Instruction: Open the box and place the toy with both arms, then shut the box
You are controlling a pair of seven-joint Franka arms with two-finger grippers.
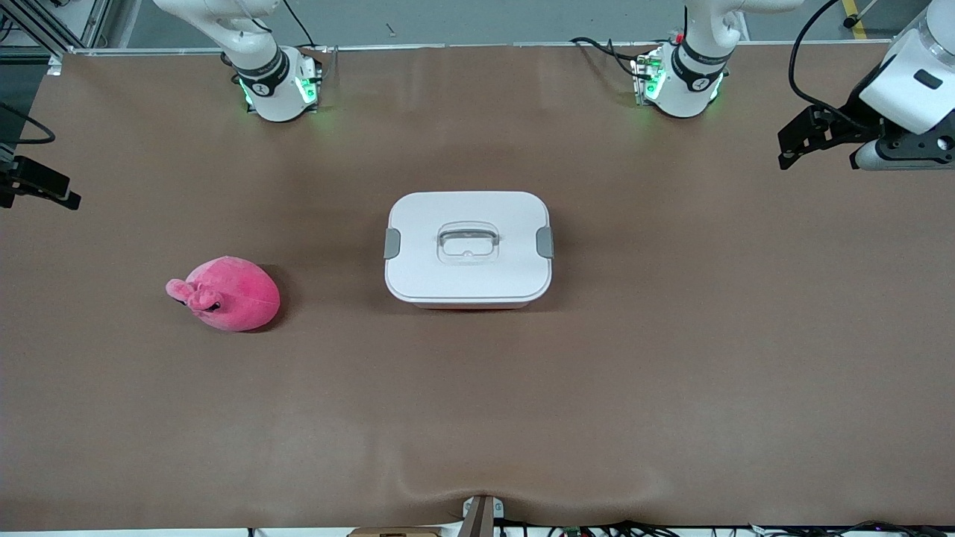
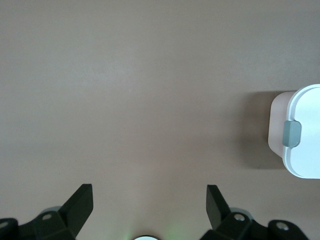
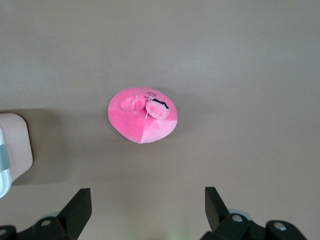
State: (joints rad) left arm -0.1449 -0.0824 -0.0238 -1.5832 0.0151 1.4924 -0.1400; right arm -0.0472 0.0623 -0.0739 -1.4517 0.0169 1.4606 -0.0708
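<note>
The toy (image 1: pixel 227 293), a bright pink rounded plush with small stubby limbs at one end, lies on the brown desk (image 1: pixel 671 388) toward the right arm's end, a little nearer to the front camera than the box (image 1: pixel 468 248). Its stubby end points away from the box. The box sits well apart from the toy, about midway along the desk. Its white lid (image 1: pixel 477 280) is on, a grey clip (image 1: pixel 392 243) showing at each short side and the recessed clear handle (image 1: pixel 467 243) in the middle of the top; a thin strip of pale pink base peeks out under the lid's nearer edge.

The right tool (image 3: pixel 147 205) hangs above the desk at the right arm's end, only partly visible from the front, its fingers spread wide with nothing between them; its wrist view looks down on the toy and a corner of the box. The left tool (image 2: pixel 149 202) hangs above the bare desk at the left arm's end, fingers likewise spread and empty, with one clipped end of the box in its wrist view. Farthest off, both arm bases glow green.
</note>
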